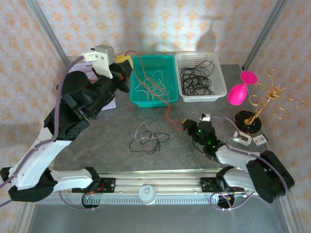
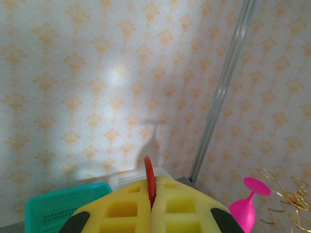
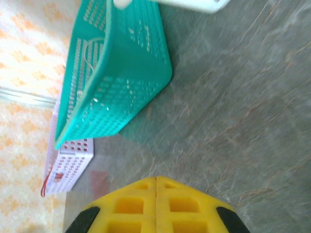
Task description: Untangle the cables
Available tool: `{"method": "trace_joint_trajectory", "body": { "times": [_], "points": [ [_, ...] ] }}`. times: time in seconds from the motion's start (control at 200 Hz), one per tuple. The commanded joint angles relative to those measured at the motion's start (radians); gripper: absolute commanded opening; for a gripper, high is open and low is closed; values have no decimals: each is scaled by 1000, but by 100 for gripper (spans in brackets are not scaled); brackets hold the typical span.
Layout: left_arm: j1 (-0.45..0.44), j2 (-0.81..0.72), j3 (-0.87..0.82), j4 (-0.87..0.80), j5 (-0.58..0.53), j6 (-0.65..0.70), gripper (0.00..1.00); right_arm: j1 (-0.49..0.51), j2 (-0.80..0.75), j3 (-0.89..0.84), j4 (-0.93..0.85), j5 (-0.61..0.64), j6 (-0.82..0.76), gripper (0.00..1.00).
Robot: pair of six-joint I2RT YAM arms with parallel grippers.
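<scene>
Red cable [image 2: 149,180] is clamped in the raised left end effector [image 2: 151,206]. The right end effector [image 3: 156,189] stretches low, closed.

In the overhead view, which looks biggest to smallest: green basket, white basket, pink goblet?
1. green basket and white basket: about alike, too close to rank.
2. pink goblet: clearly smallest.

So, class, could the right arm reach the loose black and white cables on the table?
Probably yes: the cables lie on open table close beside the right fingers, nothing between, though those fingers are shut and must open first.
</scene>
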Motion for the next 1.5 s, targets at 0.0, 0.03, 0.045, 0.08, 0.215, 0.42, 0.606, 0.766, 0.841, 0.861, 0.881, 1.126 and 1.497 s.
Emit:
{"method": "trace_joint_trajectory", "body": {
  "times": [0.0, 0.03, 0.045, 0.08, 0.215, 0.42, 0.606, 0.766, 0.841, 0.861, 0.881, 1.126, 1.497],
  "points": [
    [-3, -15, 46, 46, -53, 48, 0, -32, -64, -41, -61, 97, -28, 0],
    [-3, -11, 51, 43, -56, 52, 0, -39, -77, -51, -68, 109, -36, 0],
    [-2, -9, 54, 42, -55, 54, 0, -44, -85, -56, -71, 114, -40, 0],
    [-2, -6, 59, 39, -58, 56, 0, -54, -99, -66, -80, 127, -54, 0],
    [0, 10, 70, 34, -58, 67, 0, -77, -149, -84, -125, 176, -96, 0],
    [5, 48, 94, -26, -71, 83, 0, -76, -190, -38, -146, 110, -225, 0],
    [59, 72, 89, -86, -36, 32, 0, -77, -238, 57, -176, -89, -405, 14],
    [63, 87, 72, -113, 11, -30, 0, -61, -309, 163, -150, -337, -544, 43],
    [62, 85, 42, -105, 35, -58, 0, -33, -306, 241, -157, -387, -613, 48],
    [62, 85, 35, -100, 44, -64, 0, -23, -302, 263, -164, -395, -637, 49],
    [62, 85, 29, -96, 51, -70, 0, -14, -296, 290, -171, -401, -657, 51],
    [75, 101, -3, -77, 57, -112, 0, 46, -162, 503, -190, -465, -775, 58],
    [138, 92, 29, -69, -24, -107, 0, 139, 35, 618, -207, -505, -842, 64]
  ]
}}
